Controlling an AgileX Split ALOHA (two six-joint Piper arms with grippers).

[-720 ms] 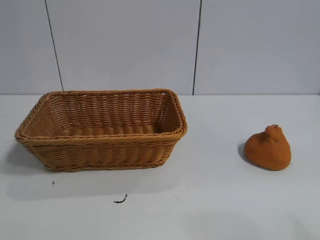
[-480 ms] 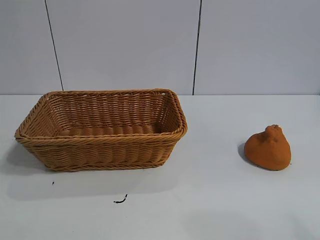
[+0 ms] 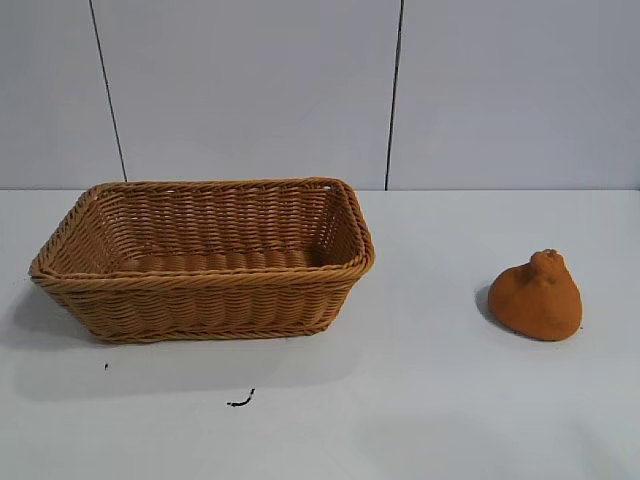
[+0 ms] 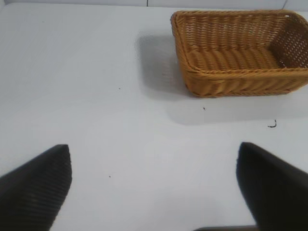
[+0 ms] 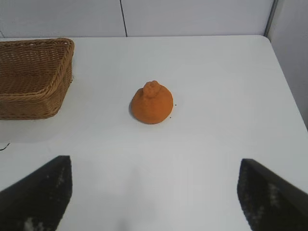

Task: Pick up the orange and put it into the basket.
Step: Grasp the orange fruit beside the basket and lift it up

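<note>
Fingers first, close to the lens: right gripper [image 5: 154,202] spread wide, nothing between the tips, hanging above bare table [image 5: 211,144] short of the fruit; left gripper [image 4: 154,192] likewise parted and empty, parked on its own side with the basket ahead of it. Farther out, orange [image 3: 536,296] resting on the tabletop at the right arm's side, knobby top up, well apart from the basket [image 3: 205,258] and untouched. Not yet a grasp, not yet a lift. Trouble ahead, likely from that shape: lumpy, pear-like, rough and matte, so good friction but uneven flanks, and a closing pinch set too high on the narrow crown could squeeze it out and send it rolling toward the table edge. Too low an approach, and a fingertip scrapes the table. Beyond that, flared wicker sides and a braided rim [image 5: 45,43]: a carry held too low could clip the rim and shove the light basket, or a release over the rim could bounce the fruit back out. Small dark scrap [image 3: 240,401] near the basket front, harmless by the look of it.
</note>
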